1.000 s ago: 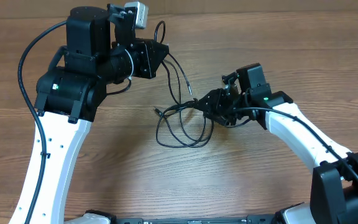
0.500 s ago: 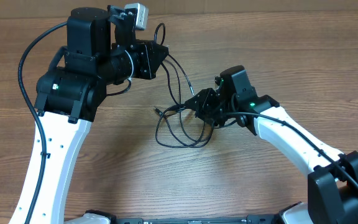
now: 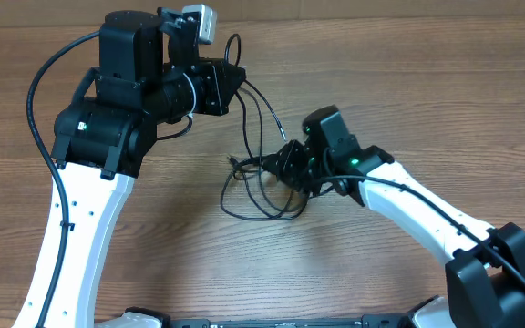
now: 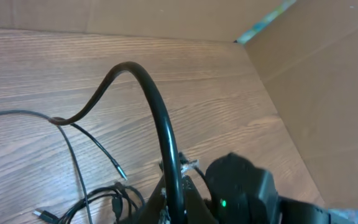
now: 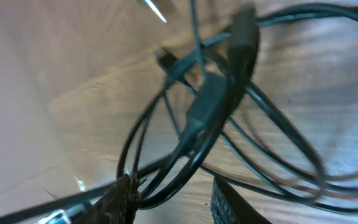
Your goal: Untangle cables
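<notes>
The cables (image 3: 261, 170) lie near the middle of the wooden tabletop (image 3: 408, 82), a few thin black cords bunched into overlapping loops. The widest loop sags toward the near side. From the bunch, two or three strands climb toward the far left, off the wood, up to the left gripper (image 3: 235, 80). One strand ends in a small plug tip (image 3: 283, 134) that hangs free just far of the bunch. Another short plug end (image 3: 235, 161) sticks out at the bunch's left edge.

The left gripper is closed. A cord comes out of its tip toward the bunch and curls in a small loop on its far side, so it appears pinched on that cord. The left wrist view shows the fingers at the bottom. It shows a black cord arching close to the lens, with the thin cords (image 4: 114, 193) and the free plug tip (image 4: 118, 173) on the wood below.

The right gripper (image 3: 281, 164) sits at the right edge of the bunch, low over the tabletop and pointing left into the cords. The right wrist view is blurred. In it the cables (image 5: 207, 106) cross directly ahead, with a thicker plug body among them. The right gripper (image 5: 174, 199) has its fingers (image 5: 122, 198) standing apart, with strands passing across the gap and one bundle running against the left finger.

A green light (image 3: 354, 162) glows on the right arm's wrist. A brown cardboard panel (image 4: 328, 93) stands along the tabletop's edge in the left wrist view.
</notes>
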